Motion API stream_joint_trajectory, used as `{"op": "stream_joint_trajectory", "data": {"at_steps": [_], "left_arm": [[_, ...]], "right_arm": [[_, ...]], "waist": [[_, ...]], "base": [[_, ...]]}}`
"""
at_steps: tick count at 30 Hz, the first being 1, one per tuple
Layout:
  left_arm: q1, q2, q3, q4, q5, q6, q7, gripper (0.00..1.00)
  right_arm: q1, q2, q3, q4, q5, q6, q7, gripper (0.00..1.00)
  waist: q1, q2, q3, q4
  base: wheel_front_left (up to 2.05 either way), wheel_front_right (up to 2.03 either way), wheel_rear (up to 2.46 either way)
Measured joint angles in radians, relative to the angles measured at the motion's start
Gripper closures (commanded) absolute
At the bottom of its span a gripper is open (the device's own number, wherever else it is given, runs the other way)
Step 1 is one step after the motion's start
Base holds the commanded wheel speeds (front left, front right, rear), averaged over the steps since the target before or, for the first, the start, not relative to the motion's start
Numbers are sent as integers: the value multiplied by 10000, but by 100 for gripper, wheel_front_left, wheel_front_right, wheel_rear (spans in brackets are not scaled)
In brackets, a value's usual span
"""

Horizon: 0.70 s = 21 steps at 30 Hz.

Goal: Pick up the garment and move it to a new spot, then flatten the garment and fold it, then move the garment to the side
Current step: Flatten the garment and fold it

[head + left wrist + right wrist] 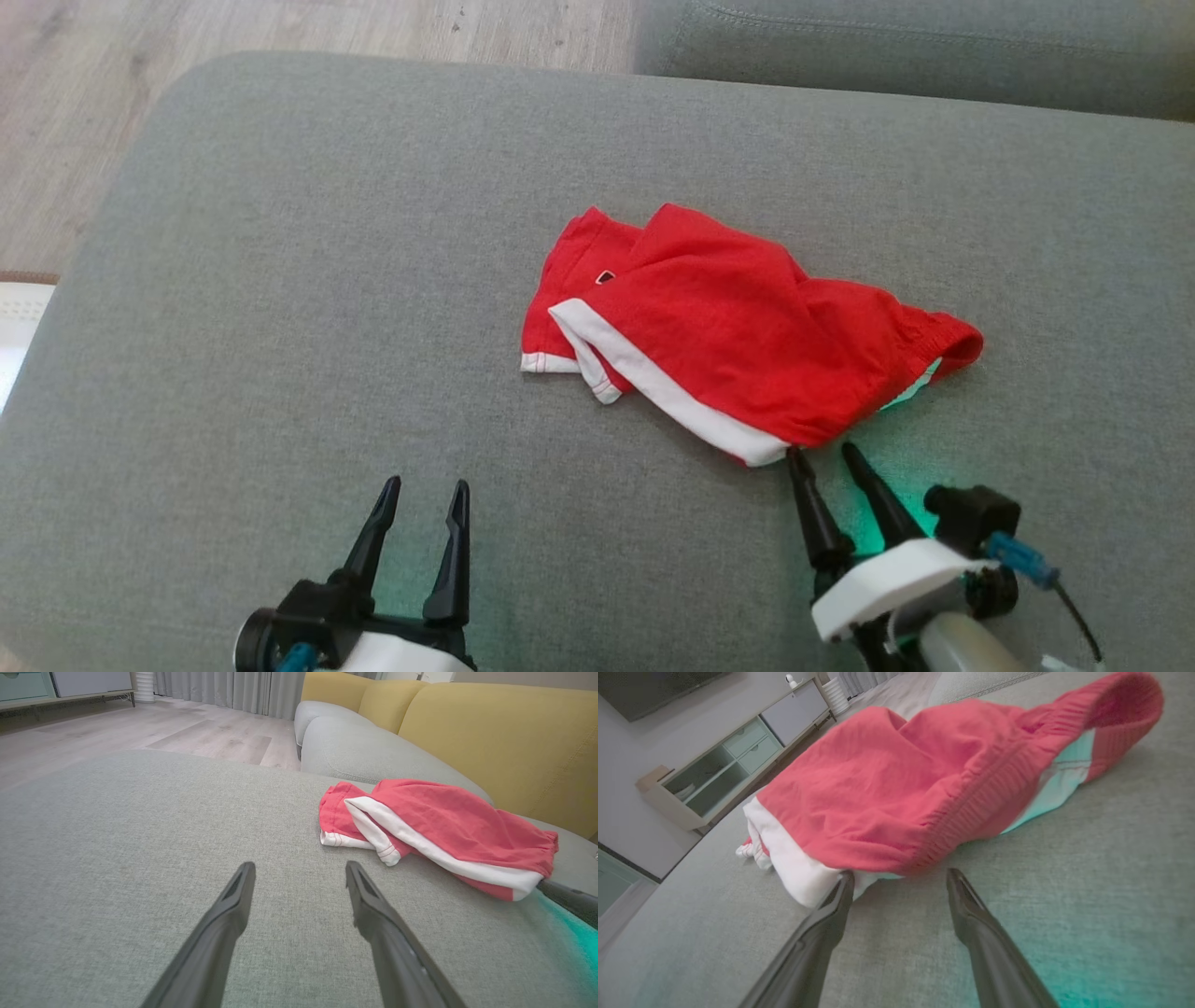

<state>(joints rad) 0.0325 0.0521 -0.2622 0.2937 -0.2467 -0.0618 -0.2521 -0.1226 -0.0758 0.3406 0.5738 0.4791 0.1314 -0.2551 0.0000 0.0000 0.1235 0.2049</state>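
Right gripper (820, 451): fingers spread, nothing between them. Tips low over the grey cushion (280, 280) at the near edge of the garment (728, 317). In the right wrist view the gripper (900, 873) has one fingertip up against the corner of the white hem (784, 868); the other tip lies on bare cushion (1064, 882) just short of the red cloth. Green glow on the upholstery around this gripper.

Left gripper (426, 483): also spread and empty, fingers just over the cushion, well apart from the garment, which lies ahead and to its right. Left wrist view shows the same gap, gripper (299, 865) over bare grey fabric (117, 835).

Garment: red shorts with white hems, lying loosely crumpled near the middle of the cushion, not flat. One leg is folded over the other, hems towards the robot's left. The ribbed waistband (943, 336) is at the robot's right, and in the right wrist view (1111, 714) it stands open in a loop with pale lining showing. Small dark tag (605, 276) on the under leg. In the left wrist view the garment (448, 816) sits right of centre.

Surroundings: yellow back cushions (490, 732) behind, wood floor (93, 93) beyond the cushion's far-left edge, a low cabinet (714, 774) against the wall.
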Motion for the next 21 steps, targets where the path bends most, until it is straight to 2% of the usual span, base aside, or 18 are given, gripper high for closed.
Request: {"op": "stream_joint_trajectory", "data": {"at_steps": [6, 7, 8, 9, 10, 11, 12, 21], "left_arm": [[-16, 0, -13, -12, 17, -10, 0, 0], [-26, 0, -13, -10, 21, -12, 0, 0], [-35, 0, -12, -6, 58, -12, 0, 0], [-39, 0, -12, -6, 104, -12, 0, 0], [-40, 0, -12, -4, 104, -13, 0, 0], [-40, 0, -10, 6, 104, -13, 0, 0], [-40, 0, -6, 23, 104, -13, 0, 0], [-34, 0, 46, 169, 100, -2, 0, 0]], "right_arm": [[-540, 40, -42, 59, 600, 0, 0, 0], [-659, 40, -10, 54, 604, 0, 0, 8], [-777, 42, 10, 21, 627, 0, 0, 18], [-870, 42, 19, -36, 635, 0, 0, 38], [-965, 42, 36, -63, 639, 0, 0, 60], [-1018, 40, 67, -86, 639, 0, 0, 90], [-1043, 36, 104, -111, 639, 0, 0, 100], [-1027, -69, 2, -245, 564, 0, 0, 100]], "waist": [[0, 0, 124, 79], [0, 0, 146, 94], [0, 0, 167, 109], [0, 0, 186, 124], [0, 0, 202, 140], [0, 0, 213, 152], [1, 0, 215, 160], [0, 0, 75, -56]], "base": [[0, 0, 0], [0, 0, 0], [0, 0, 0], [0, 0, 0], [0, 0, 0], [0, 0, 0], [0, 0, 0], [0, 0, 0]]}}
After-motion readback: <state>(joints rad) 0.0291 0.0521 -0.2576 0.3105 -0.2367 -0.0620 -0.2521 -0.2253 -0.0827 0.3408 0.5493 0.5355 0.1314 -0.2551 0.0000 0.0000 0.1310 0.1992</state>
